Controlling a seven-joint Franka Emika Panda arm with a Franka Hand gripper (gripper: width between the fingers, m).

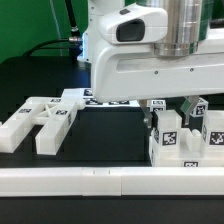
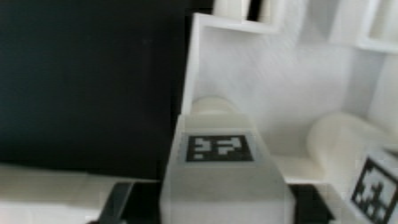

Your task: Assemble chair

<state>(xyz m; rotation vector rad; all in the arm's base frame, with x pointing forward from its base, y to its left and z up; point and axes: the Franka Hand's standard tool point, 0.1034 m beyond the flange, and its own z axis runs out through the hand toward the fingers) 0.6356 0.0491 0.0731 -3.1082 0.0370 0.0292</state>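
The hand [image 2: 210, 205] is closed on a chunky white plastic chair piece [image 2: 221, 165] with a flat top and a black-and-white square tag. Its dark fingers [image 2: 128, 203] press on both sides. This piece is upright at the exterior view's right, near the long white rail [image 1: 100, 182] and just beside another tagged white block [image 1: 214, 130]. It is perhaps a leg, but the view is blurred. Flat white tagged pieces [image 1: 40, 122] lie on the black table [image 1: 110, 135], close together at the exterior view's left.
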